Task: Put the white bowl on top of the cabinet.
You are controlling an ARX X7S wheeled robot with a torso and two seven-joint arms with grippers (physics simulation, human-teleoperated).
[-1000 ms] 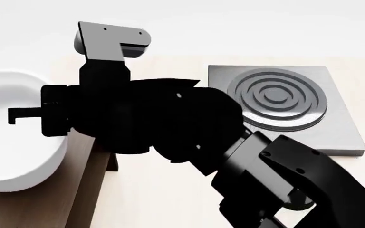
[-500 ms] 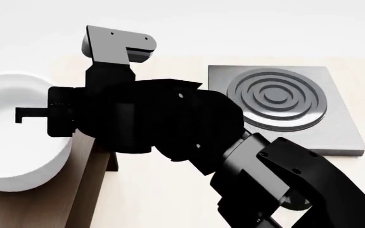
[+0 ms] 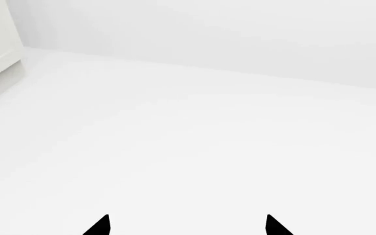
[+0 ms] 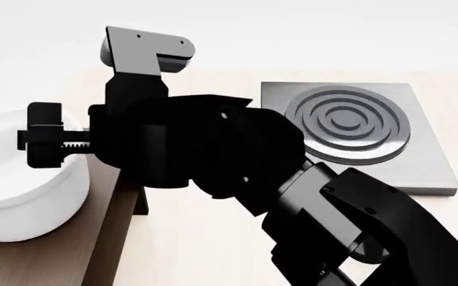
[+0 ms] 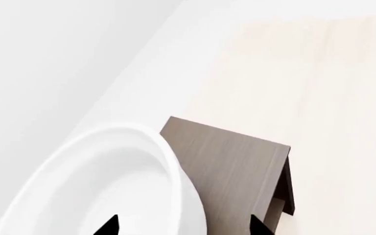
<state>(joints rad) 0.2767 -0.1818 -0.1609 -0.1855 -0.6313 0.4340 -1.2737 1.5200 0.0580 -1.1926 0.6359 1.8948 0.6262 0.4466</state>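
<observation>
Straddling white bowl [image 4: 24, 190] rim | right claw [image 4: 45, 143] apparently spread | cabinet [image 4: 70, 250] beneath

The head view looks forward and steeply down from above, close behind the right arm [image 4: 237, 155], whose black bulk fills the middle of the frame; past it show the white bowl [image 4: 22, 196] on the cabinet [image 4: 93, 238] at the left and the grey stove plate [image 4: 356, 134] on the pale tabletop [image 4: 213, 244] at the right. The right wrist view sits very near, just over the white bowl [image 5: 123, 181] and the cabinet [image 5: 234, 166], two dark fingers [image 5: 108, 226] at its edge; these things it shares with the head view. The left wrist view faces a plain white surface [image 3: 195, 147], only its fingers [image 3: 100, 227] showing, and shares nothing recognisable with the others.
</observation>
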